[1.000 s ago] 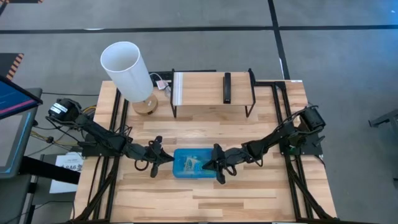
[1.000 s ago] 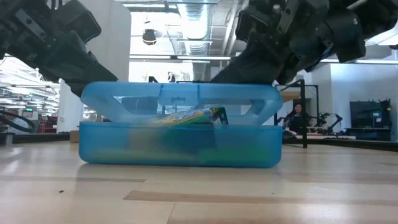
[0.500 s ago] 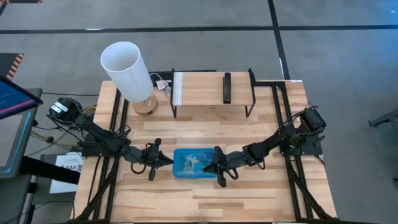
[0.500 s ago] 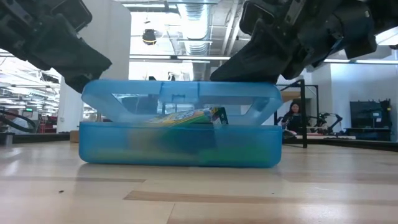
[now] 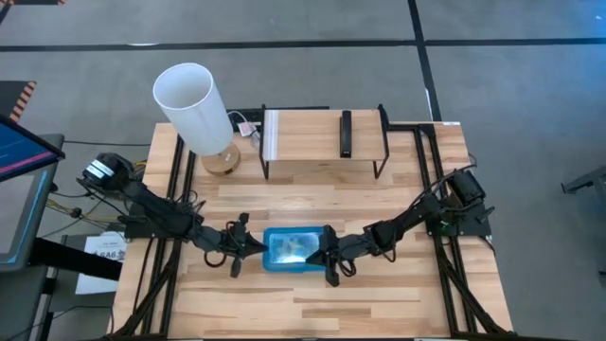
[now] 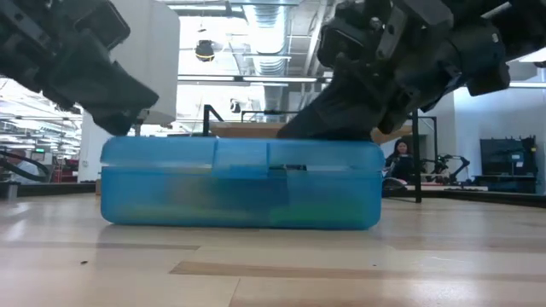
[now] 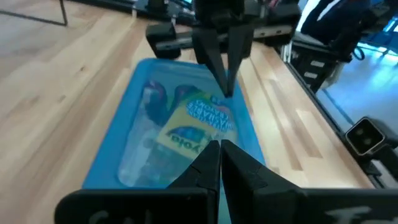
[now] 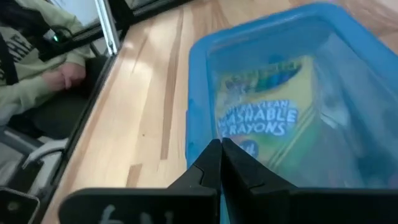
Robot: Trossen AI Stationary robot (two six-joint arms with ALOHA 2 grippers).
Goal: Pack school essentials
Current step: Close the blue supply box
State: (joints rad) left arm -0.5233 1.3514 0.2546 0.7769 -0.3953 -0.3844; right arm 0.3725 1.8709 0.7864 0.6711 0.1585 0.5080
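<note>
The blue translucent case lies at the table's middle with its lid down flat. Through the lid I see the green-yellow crayon box; the other stationery is only a blur inside. My left gripper is shut at the case's left end. My right gripper is shut at its right end. The two point at each other across the lid, and the right one shows in the left wrist view. My left gripper holds its shut fingertips just above the lid's left end, slanting down from the table's left. The case rests flat on the table. My right gripper presses its shut fingertips on the lid's right end, slanting down from the table's right.
A lamp with a white shade stands at the far left. A black wire rack at the far middle carries a black bar. People sit beyond the table. Bare wood lies on the case's near side.
The lid stood ajar above the case, with the crayon box showing in the gap. It has come down flat onto the base. The right gripper has moved down with it.
</note>
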